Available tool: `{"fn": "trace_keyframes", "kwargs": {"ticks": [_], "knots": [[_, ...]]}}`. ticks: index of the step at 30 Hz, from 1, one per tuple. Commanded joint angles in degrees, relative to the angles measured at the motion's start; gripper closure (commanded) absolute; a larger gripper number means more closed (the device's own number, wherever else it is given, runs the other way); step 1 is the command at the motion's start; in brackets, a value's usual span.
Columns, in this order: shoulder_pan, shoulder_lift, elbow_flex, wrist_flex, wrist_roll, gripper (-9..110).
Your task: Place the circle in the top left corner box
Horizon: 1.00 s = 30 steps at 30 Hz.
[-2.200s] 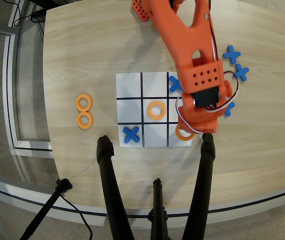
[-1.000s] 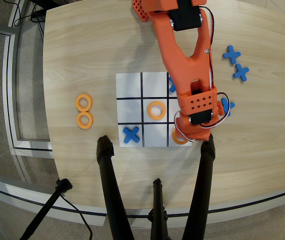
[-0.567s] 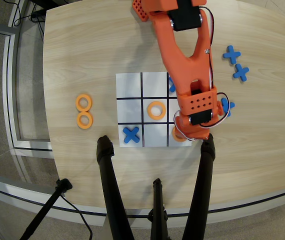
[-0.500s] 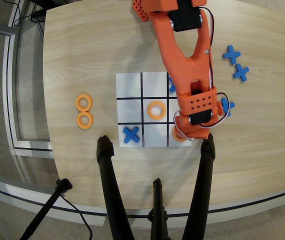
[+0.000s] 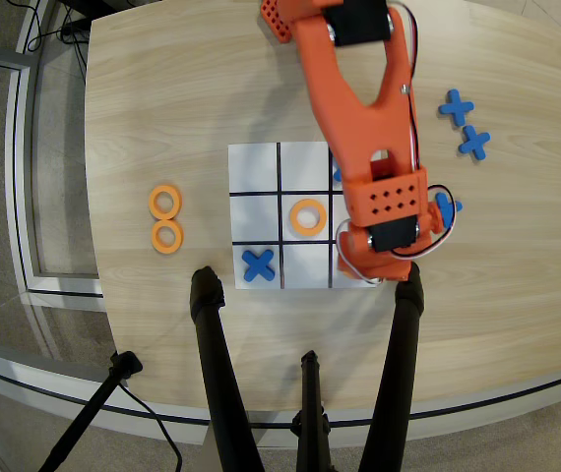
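The paper grid (image 5: 255, 167) lies in the middle of the table. One orange ring (image 5: 308, 216) lies flat in the centre cell. Two more rings (image 5: 165, 203) (image 5: 167, 236) lie left of the grid. A blue cross (image 5: 258, 264) fills the lower left cell. The orange arm reaches down from the top of the view and covers the right column. Its gripper (image 5: 379, 258) hangs over the lower right corner cell (image 5: 340, 283), the corner farthest from the base. Most of that cell is hidden. The fingers are hidden under the wrist, and no ring shows in them.
Two blue crosses (image 5: 456, 106) (image 5: 474, 143) lie on the table right of the arm. Parts of other blue crosses (image 5: 448, 206) peek out beside the wrist. Black tripod legs (image 5: 212, 374) (image 5: 399, 364) stand over the table's near edge.
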<state>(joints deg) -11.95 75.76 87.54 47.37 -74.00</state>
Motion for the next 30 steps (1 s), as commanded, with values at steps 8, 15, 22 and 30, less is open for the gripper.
{"fn": "trace_keyframes", "kwargs": {"ticks": [8, 15, 22, 30], "knots": [[3.1, 62.8, 46.7, 9.1, -10.2, 90], [2.6, 91.9, 75.8, 10.8, -13.4, 90], [4.3, 106.2, 93.1, 14.5, -14.2, 92], [10.2, 116.6, 96.0, 27.4, -11.2, 100]]}}
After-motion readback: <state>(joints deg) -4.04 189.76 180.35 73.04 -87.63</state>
